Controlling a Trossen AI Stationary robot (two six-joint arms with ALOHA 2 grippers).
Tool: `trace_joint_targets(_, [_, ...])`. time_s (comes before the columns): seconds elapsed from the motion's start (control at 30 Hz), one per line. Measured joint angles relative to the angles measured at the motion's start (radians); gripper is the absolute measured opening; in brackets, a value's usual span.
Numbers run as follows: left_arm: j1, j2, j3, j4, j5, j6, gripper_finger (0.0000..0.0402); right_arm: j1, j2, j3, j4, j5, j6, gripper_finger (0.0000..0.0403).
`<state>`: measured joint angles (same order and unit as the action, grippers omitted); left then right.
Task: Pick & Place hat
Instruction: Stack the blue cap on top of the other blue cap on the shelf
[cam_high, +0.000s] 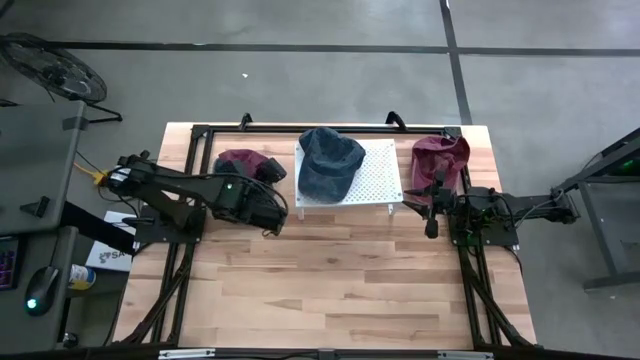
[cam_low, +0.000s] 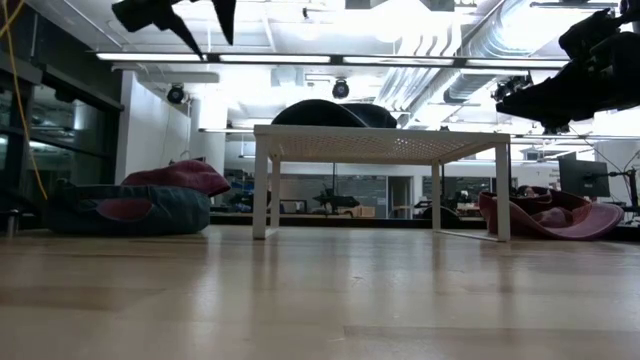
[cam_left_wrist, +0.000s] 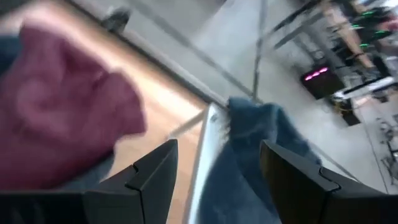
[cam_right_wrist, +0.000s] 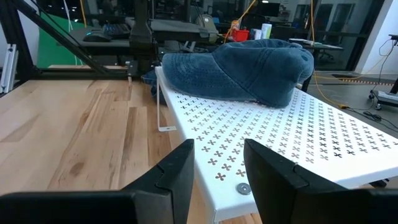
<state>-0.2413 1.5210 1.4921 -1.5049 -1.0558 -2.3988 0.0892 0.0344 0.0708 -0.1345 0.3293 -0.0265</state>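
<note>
A maroon hat and a denim hat (cam_high: 243, 163) lie stacked on the table just beyond the left gripper (cam_high: 277, 208), which hovers with fingers spread and holding nothing. Between the two grippers, a blue denim hat (cam_high: 329, 160) rests on the white perforated stand (cam_high: 372, 178). The right gripper (cam_high: 432, 207) faces that stand, partly open and empty; a maroon hat (cam_high: 441, 155) lies just beyond it
</note>
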Motion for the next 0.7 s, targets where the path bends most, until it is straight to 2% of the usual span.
trace_joint_targets(0.17, [0.0,0.028,0.0,-0.021,-0.137,0.199,0.0225,0.0,-0.001,0.0,0.001,0.0,0.0,0.0133])
trace_joint_targets(0.27, [0.0,0.029,0.0,-0.028,-0.181,0.334,0.0225,0.0,0.003,0.0,0.002,0.0,0.0,0.0133])
trace_joint_targets(0.5, [0.026,0.028,0.001,-0.068,-0.265,0.534,0.0225,0.0,0.005,0.0,0.002,0.0,0.0,0.0133])
trace_joint_targets(0.6, [0.077,0.028,0.001,-0.066,-0.262,0.698,0.0225,0.0,0.005,0.0,0.002,0.0,0.0,0.0133])
trace_joint_targets(0.7, [0.136,0.027,0.001,-0.067,-0.192,0.867,0.0225,0.0,0.005,0.0,0.002,0.0,0.0,0.0133])
